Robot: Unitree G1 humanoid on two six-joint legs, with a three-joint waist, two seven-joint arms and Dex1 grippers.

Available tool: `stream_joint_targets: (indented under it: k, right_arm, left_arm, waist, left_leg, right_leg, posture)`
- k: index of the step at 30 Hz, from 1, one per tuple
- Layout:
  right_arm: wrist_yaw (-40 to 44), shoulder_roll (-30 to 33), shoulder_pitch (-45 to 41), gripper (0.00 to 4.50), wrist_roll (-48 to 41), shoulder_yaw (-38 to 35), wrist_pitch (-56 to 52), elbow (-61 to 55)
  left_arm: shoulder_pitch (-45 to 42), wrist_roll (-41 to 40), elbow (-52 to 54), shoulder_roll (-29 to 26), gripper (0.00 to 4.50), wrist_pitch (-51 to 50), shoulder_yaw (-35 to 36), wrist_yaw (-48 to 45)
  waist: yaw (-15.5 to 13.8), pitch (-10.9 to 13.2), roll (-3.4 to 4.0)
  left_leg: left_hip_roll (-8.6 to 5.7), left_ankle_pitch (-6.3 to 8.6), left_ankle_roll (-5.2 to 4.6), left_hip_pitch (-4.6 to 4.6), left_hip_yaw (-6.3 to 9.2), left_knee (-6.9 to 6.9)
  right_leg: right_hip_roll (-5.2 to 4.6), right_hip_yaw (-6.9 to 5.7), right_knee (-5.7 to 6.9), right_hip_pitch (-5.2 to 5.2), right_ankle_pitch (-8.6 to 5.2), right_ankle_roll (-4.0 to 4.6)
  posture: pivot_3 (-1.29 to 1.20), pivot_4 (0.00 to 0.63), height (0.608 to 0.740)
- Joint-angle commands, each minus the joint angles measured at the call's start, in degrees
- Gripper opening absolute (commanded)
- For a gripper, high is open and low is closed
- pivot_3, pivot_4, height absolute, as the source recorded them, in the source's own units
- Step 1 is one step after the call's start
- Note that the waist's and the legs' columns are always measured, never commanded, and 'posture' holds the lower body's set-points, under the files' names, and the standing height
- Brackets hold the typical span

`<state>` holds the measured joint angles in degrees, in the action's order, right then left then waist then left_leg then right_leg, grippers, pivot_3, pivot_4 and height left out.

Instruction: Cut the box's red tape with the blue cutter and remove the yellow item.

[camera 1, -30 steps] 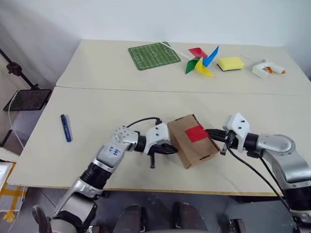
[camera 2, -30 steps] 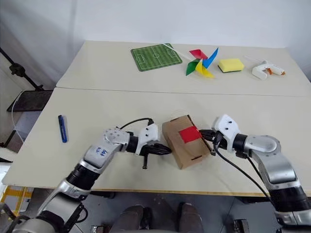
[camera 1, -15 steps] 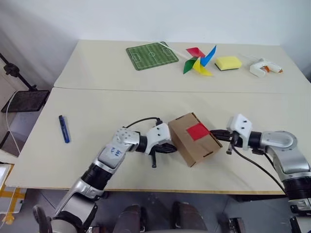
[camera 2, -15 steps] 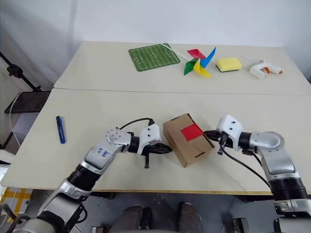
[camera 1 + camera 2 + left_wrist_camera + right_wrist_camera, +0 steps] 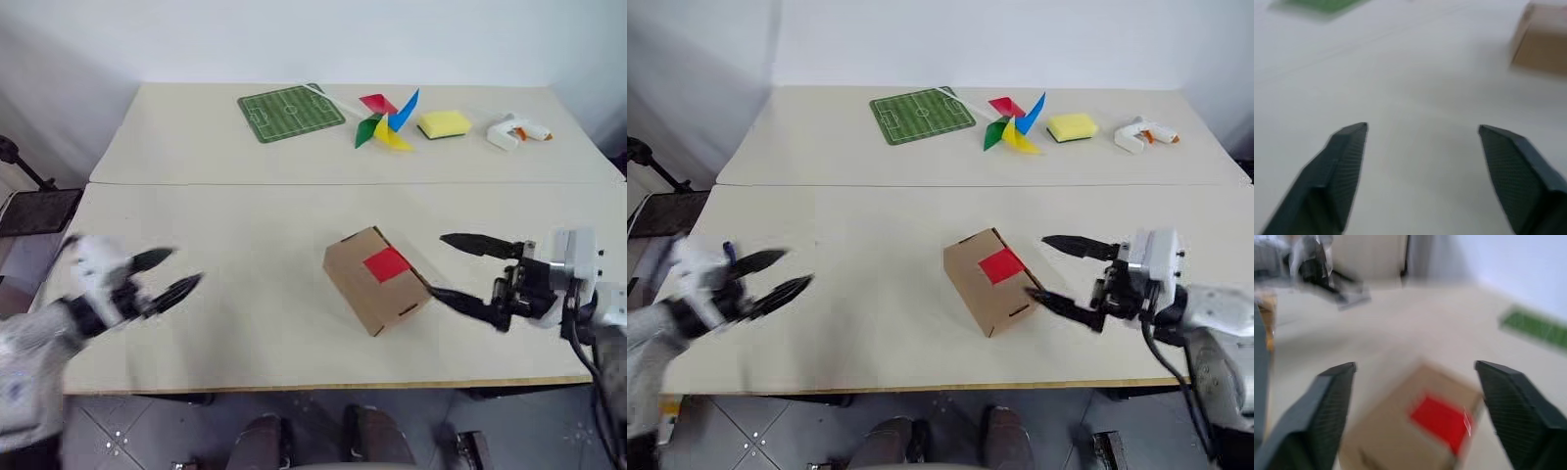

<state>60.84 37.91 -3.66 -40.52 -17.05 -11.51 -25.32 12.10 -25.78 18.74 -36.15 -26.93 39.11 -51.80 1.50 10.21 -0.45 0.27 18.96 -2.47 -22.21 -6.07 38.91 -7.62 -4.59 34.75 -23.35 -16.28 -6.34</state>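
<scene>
Pulling off the box (image 5: pixel 376 279), both grippers have spread their fingers wide and hold nothing: left gripper (image 5: pixel 164 275) swung out to 9 o'clock of it, right gripper (image 5: pixel 457 266) sits just off at 3 o'clock, red tape (image 5: pixel 387 263) uncut.

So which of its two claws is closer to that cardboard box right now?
The right. The right gripper sits open just beside the box, one finger almost at the box's edge. The left gripper, also open, is far off near the table's left edge.
</scene>
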Motion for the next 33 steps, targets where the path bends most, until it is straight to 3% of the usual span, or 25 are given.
stream_joint_targets:
  k: [1, 6, 10, 12, 17, 21, 24, 28, 33]
  right_arm:
    - [-0.60, -1.01, 0.40, 4.50, -1.51, 3.13, -0.67, -3.93]
    - [5.51, -1.89, 0.94, 4.50, -1.50, 8.56, 1.64, -4.31]
    - [6.26, -2.52, -0.78, 4.50, -0.50, 9.41, 3.43, -2.37]
    - [7.58, -1.76, -1.38, 4.50, 0.40, 9.61, 4.25, -1.25]
    - [9.13, -0.92, -2.59, 4.50, 0.87, 9.41, 4.45, 0.21]
    - [9.05, -0.30, -2.69, 4.50, 1.03, 9.05, 4.04, 0.16]
    - [7.34, 0.58, -2.56, 4.50, 0.49, 7.97, 2.80, -0.52]
    - [1.41, 1.49, -3.19, 4.50, -3.50, 7.62, -4.38, -3.11]
    - [-1.88, 1.81, -4.32, 4.50, -5.65, 7.03, -7.52, -5.38]
  left_arm:
    - [5.68, -1.46, -5.58, 1.00, 4.48, 4.55, 12.67, 1.86]
    - [14.11, 0.50, -13.60, 5.81, 4.48, 15.68, 24.16, 8.28]
    - [19.53, -2.88, -8.55, 10.88, 4.48, 16.24, 23.99, 8.46]
    - [19.84, -2.23, -1.76, 14.30, 4.48, 15.92, 19.14, 10.95]
    - [8.90, -0.10, 12.90, 21.37, 4.48, 4.03, 6.99, 33.04]
    - [1.71, 2.52, 17.39, 24.59, 4.48, -3.28, -1.15, 44.34]
    - [-8.19, 7.84, 14.87, 27.69, 4.48, -10.34, -4.77, 58.32]
    - [-18.18, 12.84, 6.30, 27.77, 4.48, -11.64, -10.76, 62.96]
    - [-23.96, 15.08, 0.51, 27.92, 4.48, -12.57, -10.58, 67.49]
  waist:
    - [-0.18, 0.01, -0.04]
    - [-1.23, -0.07, -0.16]
    - [-1.45, -0.10, -0.20]
    - [-2.05, -0.17, -0.32]
    - [-2.89, -0.18, -0.31]
    - [-2.30, -0.20, -0.32]
    - [-2.52, -0.20, -0.31]
    - [-2.93, -0.23, -0.41]
    - [-2.82, -0.22, -0.42]
  left_leg:
    - [-0.01, 0.02, 0.02, 0.00, -0.03, 0.04]
    - [-0.03, 0.12, -0.08, 0.01, 0.02, 0.03]
    - [-0.05, 0.28, -0.10, 0.00, -0.01, 0.02]
    - [-0.07, 0.31, -0.09, 0.00, 0.03, 0.02]
    - [-0.21, 0.31, -0.10, 0.00, -0.02, 0.01]
    - [-0.16, 0.28, -0.07, 0.01, -0.04, 0.02]
    - [-0.10, 0.16, -0.34, 0.04, -0.12, 0.05]
    - [-0.08, 0.09, -0.35, 0.04, -0.15, 0.13]
    - [-0.04, 0.09, -0.33, 0.01, -0.16, 0.13]
  right_leg:
    - [-0.02, 0.02, -0.05, -0.03, -0.01, 0.02]
    - [-0.15, -0.01, -0.19, -0.04, -0.05, 0.10]
    - [-0.23, 0.00, -0.29, -0.08, -0.06, 0.11]
    - [-0.26, -0.04, -0.33, -0.14, -0.07, 0.13]
    - [-0.40, 0.00, -0.32, 0.01, -0.04, 0.08]
    - [-0.27, -0.03, -0.13, -0.02, -0.01, 0.03]
    - [-0.07, -0.08, 0.02, 0.04, 0.00, 0.01]
    - [-0.01, -0.09, 0.14, 0.00, 0.00, -0.01]
    - [-0.02, -0.08, 0.17, -0.06, 0.00, 0.00]
  posture:
    - [0.00, 0.150, 0.740]
    - [0.00, 0.150, 0.740]
    - [0.00, 0.150, 0.740]
    - [0.00, 0.150, 0.740]
    - [0.00, 0.150, 0.740]
    - [0.00, 0.150, 0.740]
    - [0.00, 0.150, 0.740]
    - [0.00, 0.150, 0.740]
    - [0.00, 0.150, 0.740]
